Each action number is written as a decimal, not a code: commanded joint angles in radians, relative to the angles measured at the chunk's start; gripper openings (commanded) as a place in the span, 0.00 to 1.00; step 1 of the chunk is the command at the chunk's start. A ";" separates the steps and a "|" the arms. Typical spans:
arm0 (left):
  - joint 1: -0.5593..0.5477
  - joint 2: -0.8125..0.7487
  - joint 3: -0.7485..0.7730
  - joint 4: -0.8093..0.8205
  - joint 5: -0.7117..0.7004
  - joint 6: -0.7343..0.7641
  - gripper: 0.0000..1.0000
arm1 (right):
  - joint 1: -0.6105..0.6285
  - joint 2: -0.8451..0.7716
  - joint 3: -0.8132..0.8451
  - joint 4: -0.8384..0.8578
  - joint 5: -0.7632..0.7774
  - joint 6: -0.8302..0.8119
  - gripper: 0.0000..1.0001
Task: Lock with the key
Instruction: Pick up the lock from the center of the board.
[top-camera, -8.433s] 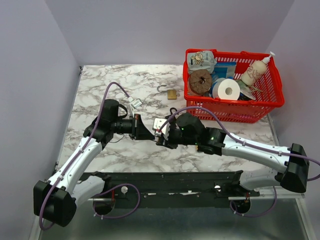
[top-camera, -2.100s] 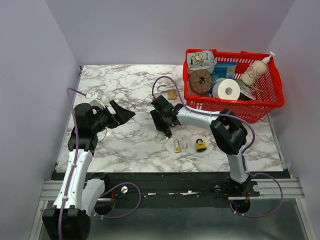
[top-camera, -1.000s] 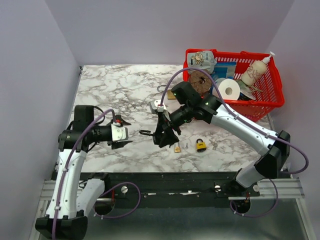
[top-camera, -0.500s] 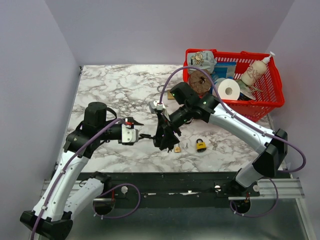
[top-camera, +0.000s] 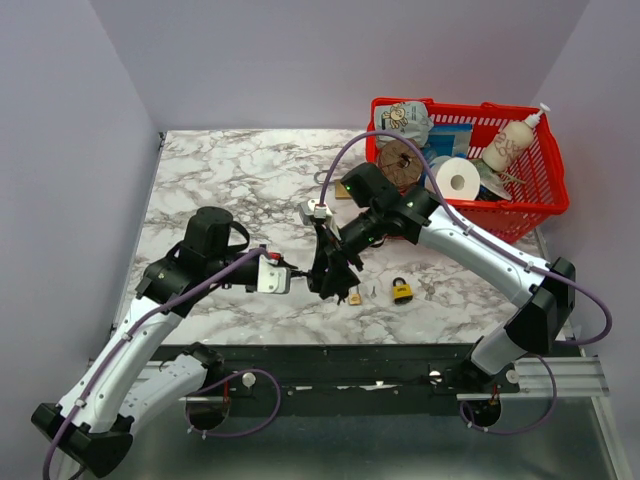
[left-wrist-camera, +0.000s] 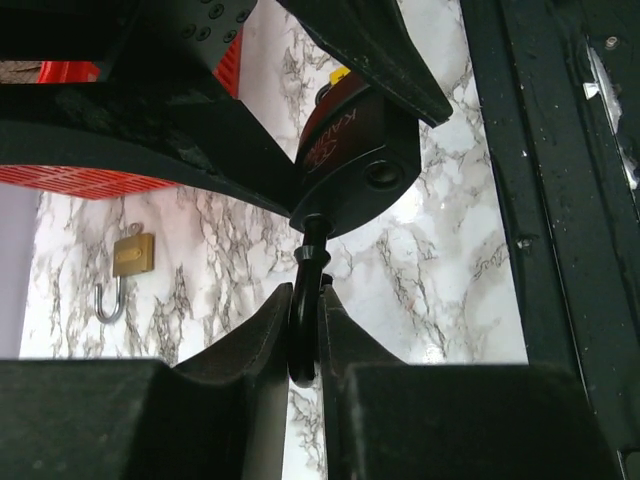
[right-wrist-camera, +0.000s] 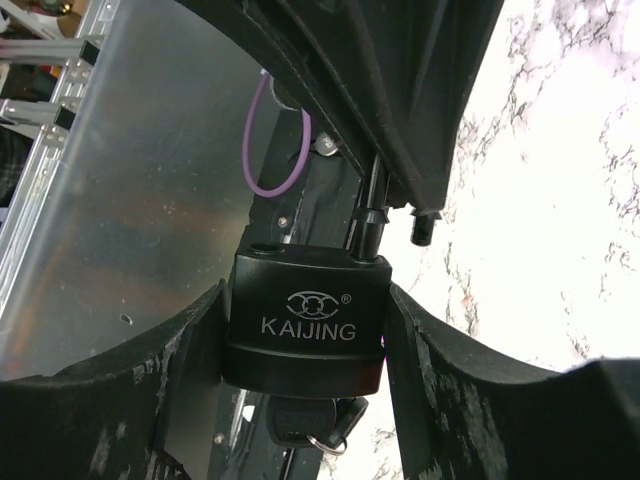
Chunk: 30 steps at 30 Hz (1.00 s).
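R wrist view: black padlock (right-wrist-camera: 305, 320) sits square between the right gripper (right-wrist-camera: 305, 300) fingers (right-wrist-camera: 190, 380). Jaws stand partway open and are clamped on the body's two narrow sides. Logo reads upright. Long axis runs up-down in frame, shackle (right-wrist-camera: 368, 215) end up, keyway end down. A key (right-wrist-camera: 305, 425) w/ ring sits in the keyway. Both shackle legs seen, the short one free outside the body; not latched.

L wrist view: left gripper (left-wrist-camera: 306, 310) fingers (left-wrist-camera: 250, 345) are nearly together, pinched on the shackle loop and touching it on both sides. Lock body is straight ahead past the fingertips, w/ the red basket (left-wrist-camera: 80, 180) beyond it. So the shackle end faces away from the basket and the key end faces toward it. Also a brass padlock (left-wrist-camera: 132, 255), hook open, lying on the marble table (left-wrist-camera: 440, 250) just beside the basket's left wall.

Top view: both grippers meet tip to tip, lock held in the air between them, above the table and well out from the basket's near-left corner. Lock axis approx level, running L-R. A yellow padlock (top-camera: 402, 291) and a small brass lock (top-camera: 353, 296) lie on the table in front of the basket, nearer to it than the held lock.

Vs top frame half a sec earlier: L arm has pushed in toward the basket. L jaws have gone from wide to nearly shut, and the gap to the shackle is gone. R arm and lock are in the same spot.
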 joint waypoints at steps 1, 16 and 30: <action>-0.022 0.014 0.001 0.011 -0.065 0.037 0.15 | 0.010 0.002 0.048 -0.001 -0.077 0.033 0.01; -0.027 -0.023 0.011 0.160 -0.049 -0.359 0.00 | -0.003 -0.076 0.025 0.049 0.148 0.045 0.79; -0.007 -0.049 0.028 0.348 0.028 -0.696 0.00 | -0.008 -0.340 -0.113 0.152 0.336 -0.024 1.00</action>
